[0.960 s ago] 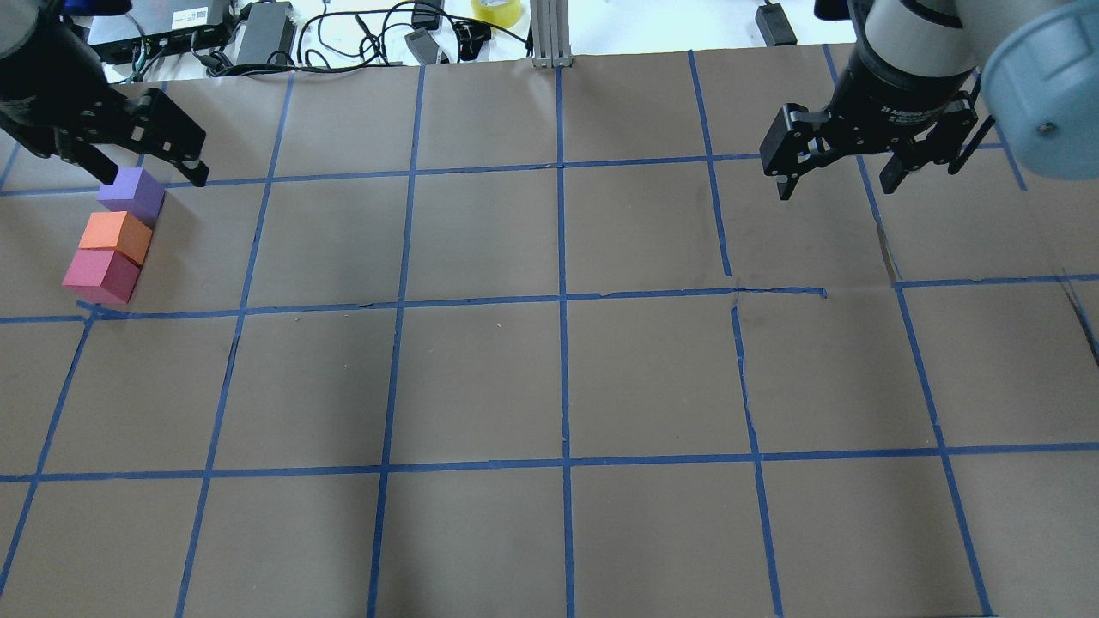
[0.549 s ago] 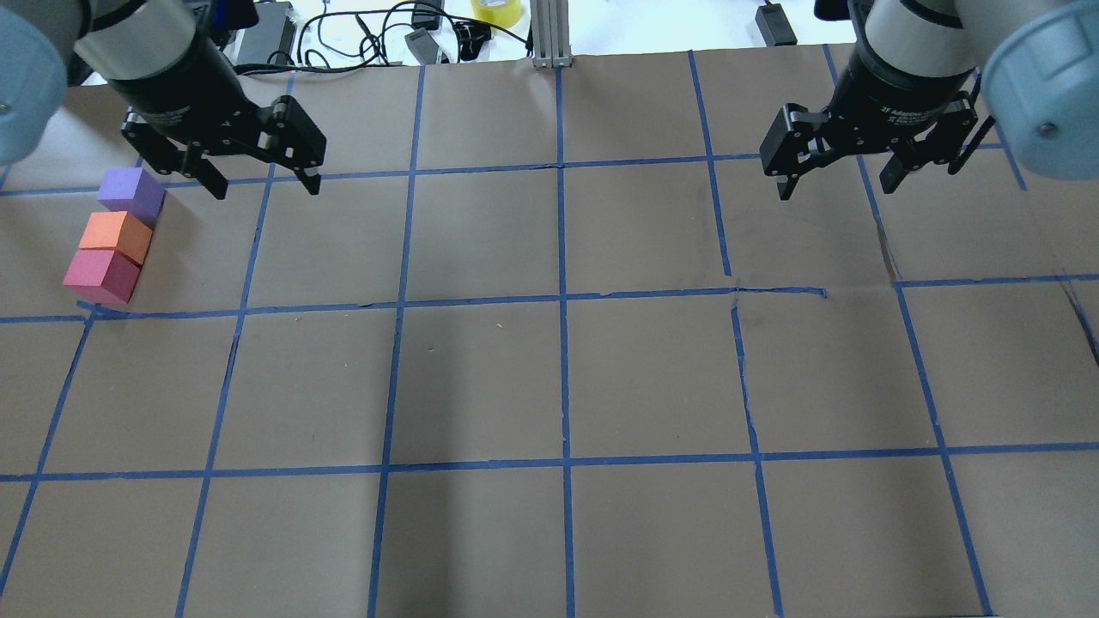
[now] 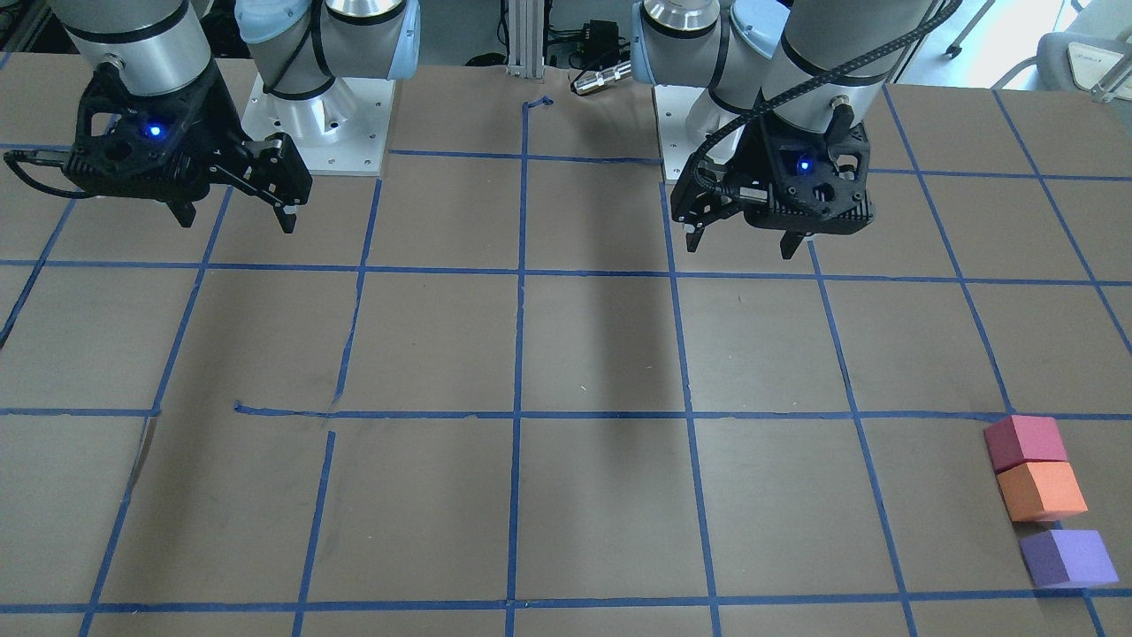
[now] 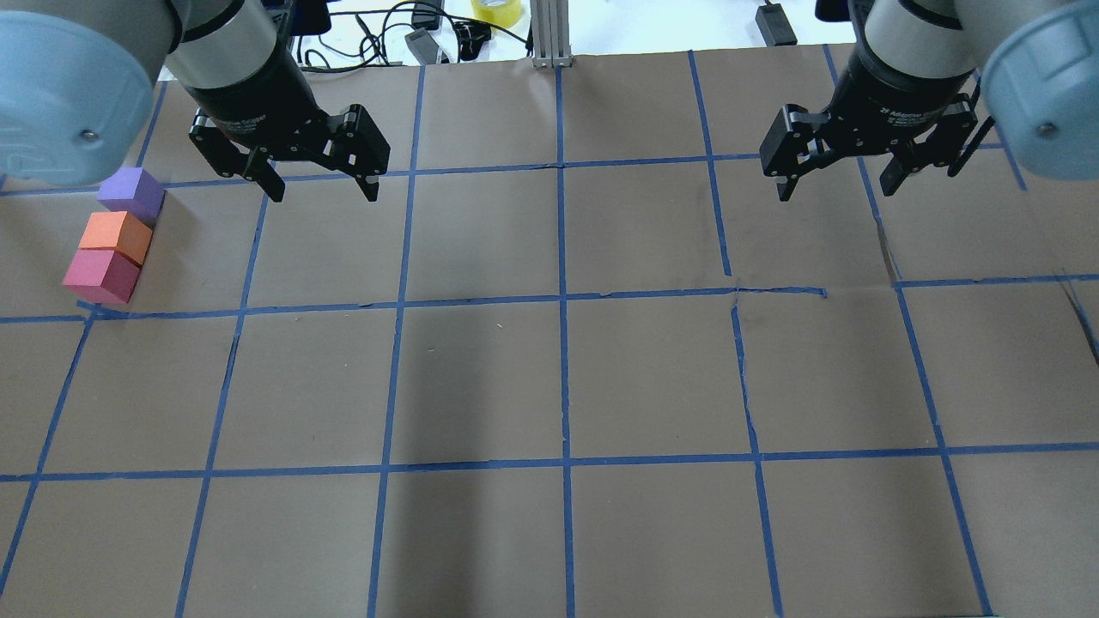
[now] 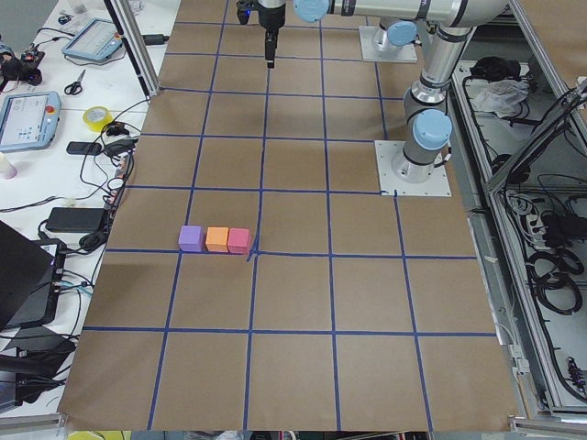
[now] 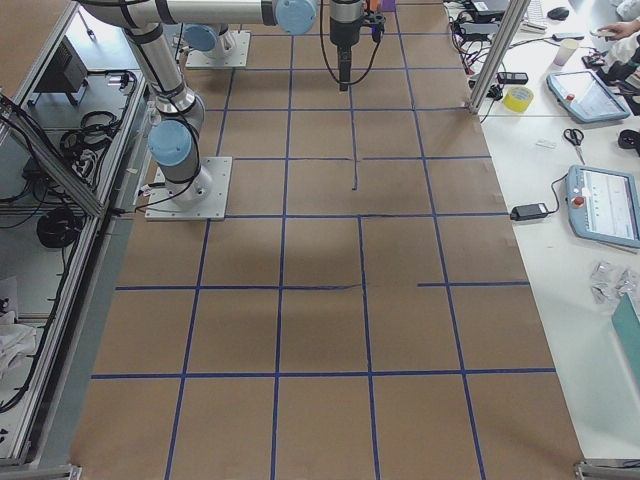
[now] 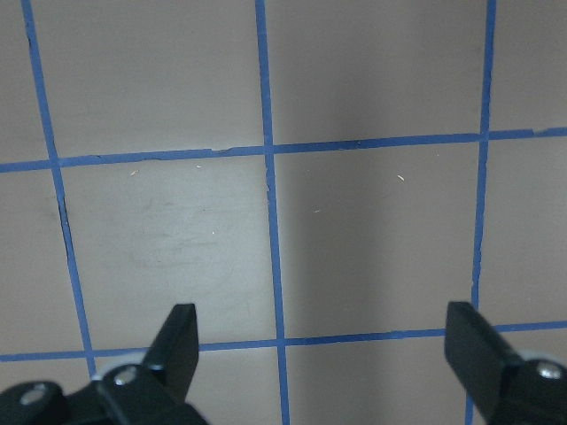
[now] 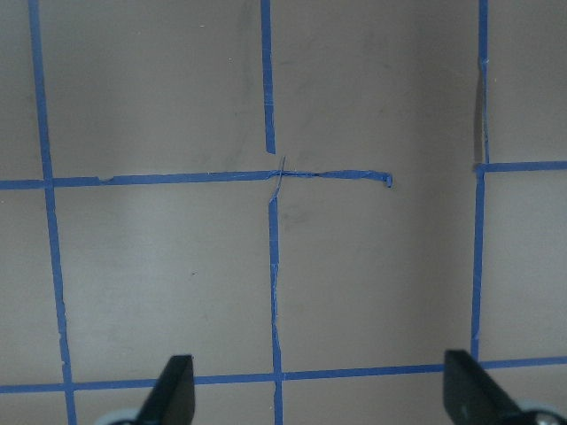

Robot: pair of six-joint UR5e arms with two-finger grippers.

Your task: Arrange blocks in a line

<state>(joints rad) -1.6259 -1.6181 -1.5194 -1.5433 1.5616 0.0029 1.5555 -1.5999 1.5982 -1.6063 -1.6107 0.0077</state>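
Three foam cubes stand touching in a short line at the table's far left: purple point(image 4: 130, 194), orange point(image 4: 116, 237) and red-pink point(image 4: 101, 276). They also show in the front view as red-pink point(image 3: 1024, 442), orange point(image 3: 1041, 491) and purple point(image 3: 1066, 557), and in the exterior left view point(image 5: 216, 239). My left gripper point(image 4: 324, 193) is open and empty, above the table to the right of the cubes and well apart from them. Its wrist view point(image 7: 325, 341) shows only bare paper. My right gripper point(image 4: 834, 190) is open and empty at the far right.
Brown paper with a blue tape grid point(image 4: 562, 300) covers the table. Cables, power bricks and a yellow tape roll point(image 4: 496, 10) lie past the far edge, beside an aluminium post point(image 4: 549, 34). A torn paper seam point(image 4: 773, 292) runs right of centre.
My left gripper has moved right, from beside the purple cube to about one grid square away. It stays open. The cubes and the right arm have not moved.
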